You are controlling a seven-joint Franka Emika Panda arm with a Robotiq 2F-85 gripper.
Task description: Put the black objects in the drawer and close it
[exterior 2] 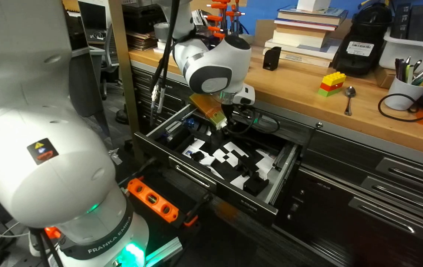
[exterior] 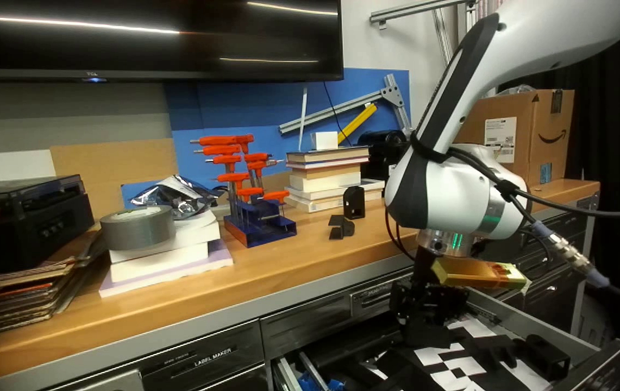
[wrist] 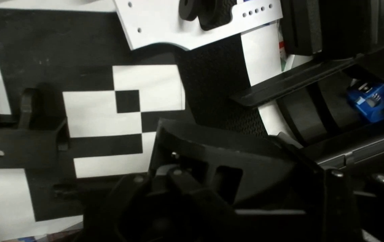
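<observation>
1. Wooden benchtop (exterior: 266,260): its edge invites a bump on a careless lift
2. Drawer (exterior 2: 230,193), open below: the pronged black bracket (wrist: 20,148) inside might jam it if standing too high
3. Gripper (exterior: 426,321), low over the drawer: clamped on the windowed black piece (wrist: 227,158) there; a snagged release could tip it
4. Upright black block (exterior: 349,200), then small black clip (exterior: 348,228), both on the benchtop: closing early would strand them

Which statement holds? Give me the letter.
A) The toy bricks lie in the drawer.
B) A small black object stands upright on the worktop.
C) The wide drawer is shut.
B: in both exterior views the black object stands upright on the worktop near the book stack.
</observation>
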